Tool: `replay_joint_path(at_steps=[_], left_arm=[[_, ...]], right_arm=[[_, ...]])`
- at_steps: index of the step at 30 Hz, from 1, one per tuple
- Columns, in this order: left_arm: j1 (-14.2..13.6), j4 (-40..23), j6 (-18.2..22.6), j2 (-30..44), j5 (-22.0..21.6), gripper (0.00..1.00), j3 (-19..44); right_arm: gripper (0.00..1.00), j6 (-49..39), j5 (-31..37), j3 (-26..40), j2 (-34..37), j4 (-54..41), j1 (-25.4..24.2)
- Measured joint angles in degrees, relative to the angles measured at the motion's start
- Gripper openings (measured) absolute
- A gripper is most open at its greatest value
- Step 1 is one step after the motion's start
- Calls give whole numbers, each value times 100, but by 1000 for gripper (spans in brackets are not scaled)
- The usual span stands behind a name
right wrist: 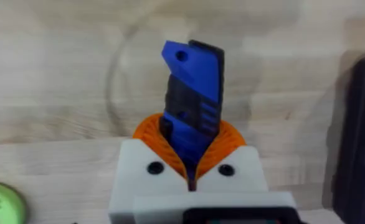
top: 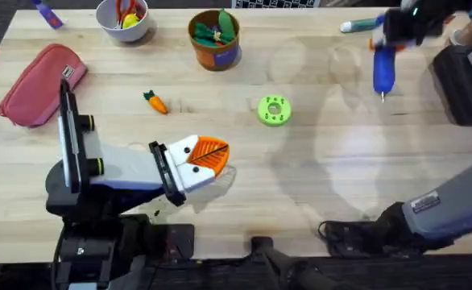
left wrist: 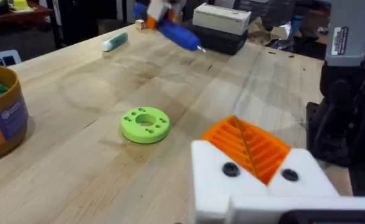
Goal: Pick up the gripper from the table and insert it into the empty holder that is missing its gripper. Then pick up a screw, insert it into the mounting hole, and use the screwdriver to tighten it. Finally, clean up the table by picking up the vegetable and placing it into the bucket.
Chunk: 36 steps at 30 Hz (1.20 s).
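Note:
My right gripper (top: 387,42) is at the far right of the table, shut on the blue screwdriver (top: 383,71), whose thin metal tip points toward the near side. In the right wrist view its orange pads (right wrist: 223,140) clamp the screwdriver (right wrist: 194,93). My left gripper (top: 206,155) sits low at centre-left, shut, with both white blocks carrying orange ribbed wedges (left wrist: 248,144). Each block shows a dark dot (left wrist: 230,168). The vegetable, a small carrot (top: 155,101), lies on the table beyond my left gripper. The bucket (top: 214,40) stands at the back centre with green items inside. A loose gripper piece, an empty holder and a screw are out of view.
A green ring-shaped disc (top: 273,110) lies mid-table, between the two grippers. A white bowl (top: 123,19) and a pink pouch (top: 41,83) are at the back left. A teal marker (top: 357,26) lies near the screwdriver. A black box (top: 461,80) sits at the right edge.

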Motion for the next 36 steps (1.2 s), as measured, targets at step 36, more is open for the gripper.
replay_joint_path(at_steps=[36], left_arm=[[0,0,0,2,2,6,0]], right_arm=[[23,2595,-2106,-2777,-4695,3747,2573]])
